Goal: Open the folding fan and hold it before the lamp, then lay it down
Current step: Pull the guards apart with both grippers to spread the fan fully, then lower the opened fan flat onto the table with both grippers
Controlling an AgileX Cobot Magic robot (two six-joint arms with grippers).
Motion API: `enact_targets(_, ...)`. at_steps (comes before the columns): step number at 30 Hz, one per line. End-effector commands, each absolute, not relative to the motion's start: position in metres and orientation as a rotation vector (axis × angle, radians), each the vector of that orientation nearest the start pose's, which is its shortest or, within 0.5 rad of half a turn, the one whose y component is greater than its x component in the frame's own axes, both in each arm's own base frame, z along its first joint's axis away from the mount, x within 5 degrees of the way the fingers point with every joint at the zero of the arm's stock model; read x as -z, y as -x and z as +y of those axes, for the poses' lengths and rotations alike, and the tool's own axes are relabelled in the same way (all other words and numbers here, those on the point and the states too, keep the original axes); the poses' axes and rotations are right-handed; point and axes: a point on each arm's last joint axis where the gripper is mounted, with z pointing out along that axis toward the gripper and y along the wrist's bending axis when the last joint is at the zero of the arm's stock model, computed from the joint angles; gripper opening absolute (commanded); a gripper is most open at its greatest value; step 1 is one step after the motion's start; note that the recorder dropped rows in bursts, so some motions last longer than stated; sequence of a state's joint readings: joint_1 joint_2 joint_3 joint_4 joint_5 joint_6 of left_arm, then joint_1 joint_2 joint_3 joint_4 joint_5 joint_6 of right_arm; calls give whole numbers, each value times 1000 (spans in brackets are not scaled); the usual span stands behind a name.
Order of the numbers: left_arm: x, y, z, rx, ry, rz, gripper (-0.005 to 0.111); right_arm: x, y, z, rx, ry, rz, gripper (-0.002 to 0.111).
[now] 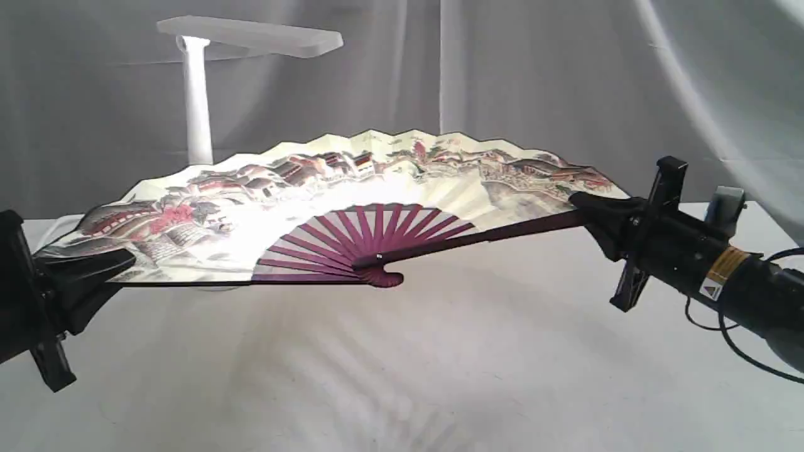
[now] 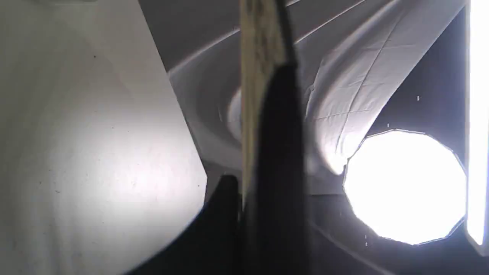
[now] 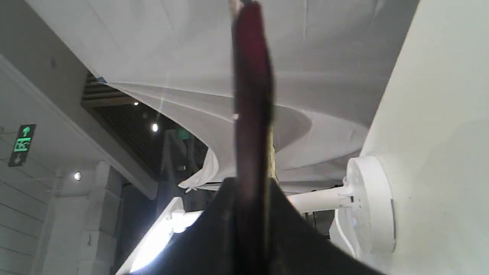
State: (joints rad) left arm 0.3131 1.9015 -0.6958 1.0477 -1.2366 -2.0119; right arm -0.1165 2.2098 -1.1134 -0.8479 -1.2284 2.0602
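Note:
The folding fan (image 1: 352,188) is spread fully open and held almost level above the white table, its painted leaf facing up and its maroon ribs meeting at the pivot (image 1: 383,276). My left gripper (image 1: 110,267) is shut on the fan's left outer rib. My right gripper (image 1: 587,210) is shut on the right outer rib. The white lamp (image 1: 198,94) stands behind the fan's left half, its flat head (image 1: 251,34) above it and its foot hidden. In the left wrist view the fan (image 2: 259,76) shows edge-on between the fingers. The right wrist view shows the maroon rib (image 3: 250,95) and the lamp's round base (image 3: 368,206).
A grey cloth backdrop (image 1: 565,81) hangs behind the table (image 1: 440,376). A bright studio light (image 2: 405,187) shows in the left wrist view. The right arm's black cable (image 1: 722,326) trails over the table's right end.

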Motion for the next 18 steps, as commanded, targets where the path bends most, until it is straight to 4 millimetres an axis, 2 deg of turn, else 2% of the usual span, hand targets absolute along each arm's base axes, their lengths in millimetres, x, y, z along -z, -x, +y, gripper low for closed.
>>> enact_targets(1, -167, -318, 33, 1654, 1034, 1628, 0, -158, -423, 4, -1772, -902, 1493, 0)
enact_targets(10, -204, -312, 32, 1676, 961, 1554, 0, -226, -412, 7, -1780, -720, 1416, 0)
enact_targets(14, -219, -307, 30, 1672, 896, 1549, 0, -240, -407, 7, -1781, -678, 1402, 0)
enact_targets(18, -229, -302, 27, 1668, 850, 1551, 0, -245, -405, 9, -1779, -647, 1417, 0)
